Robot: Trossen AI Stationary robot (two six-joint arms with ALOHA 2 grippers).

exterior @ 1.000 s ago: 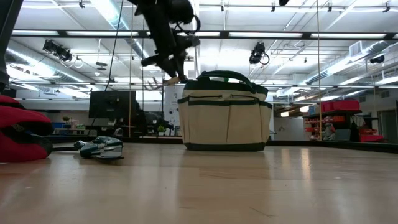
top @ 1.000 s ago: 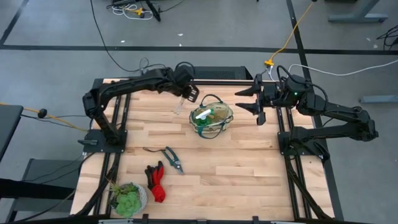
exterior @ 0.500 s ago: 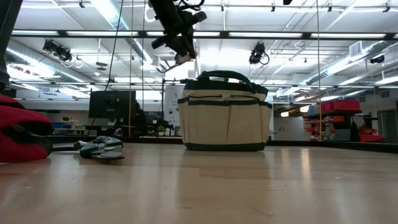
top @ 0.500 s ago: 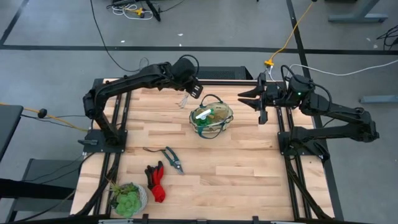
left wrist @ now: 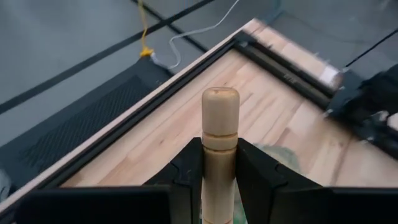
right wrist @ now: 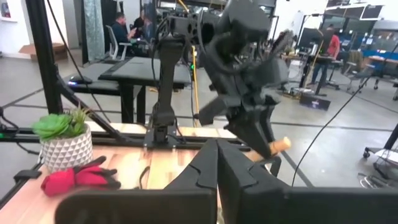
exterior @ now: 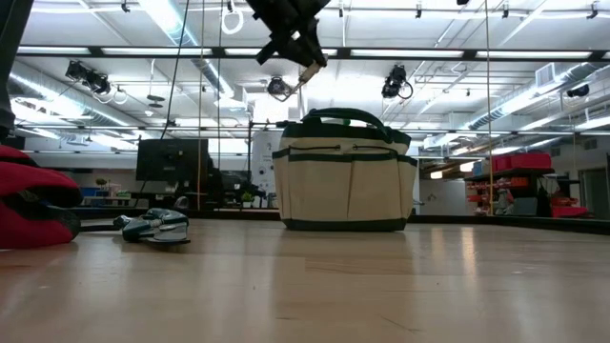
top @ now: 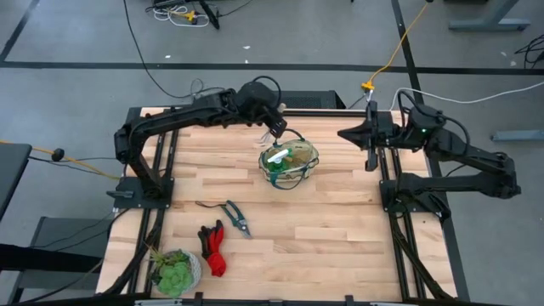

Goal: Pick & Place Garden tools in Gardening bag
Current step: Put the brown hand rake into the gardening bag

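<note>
Your left gripper [top: 274,127], clamped on a hand fork [left wrist: 219,140], just reached the gardening bag [top: 289,161]; right gripper [top: 367,138] snapped closed, empty.

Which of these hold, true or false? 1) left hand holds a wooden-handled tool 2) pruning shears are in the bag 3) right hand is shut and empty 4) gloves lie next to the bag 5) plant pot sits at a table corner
1) True: the left hand grips a wooden-handled tool above the gardening bag.
2) False: the pruning shears lie on the table.
3) True: the right hand is shut, nothing in it.
4) False: the gloves lie well away from the bag, beside the plant pot.
5) True.
</note>
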